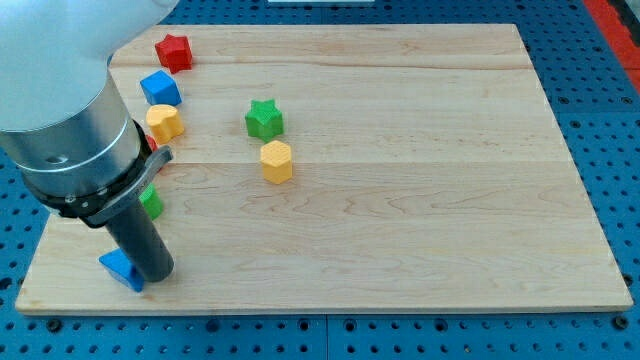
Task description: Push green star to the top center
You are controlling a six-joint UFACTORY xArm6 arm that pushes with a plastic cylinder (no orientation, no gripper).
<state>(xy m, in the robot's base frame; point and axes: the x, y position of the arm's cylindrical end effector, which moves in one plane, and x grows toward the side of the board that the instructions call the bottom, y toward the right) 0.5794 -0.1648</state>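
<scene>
Our tip (155,272) is the bottom end of a dark rod. It is one plain stick, with no fingers to be apart or together, and it holds nothing. It rests on the wooden surface (420,210), far to the lower left of the green star (265,119). A blue triangle (122,268) sits right against our tip, on the view's left side of it.

A green block (151,203) is to the lower left of the green star, half hidden behind our arm, so we cannot tell its shape. The yellow hexagon (276,161) is just below the green star, very near it. To the left of the star there is a yellow block (164,122). Up and left of the star there is a blue block (160,88), and further up a red star (174,51).

The green star lies a bit left of the middle of the surface, in its upper half.
</scene>
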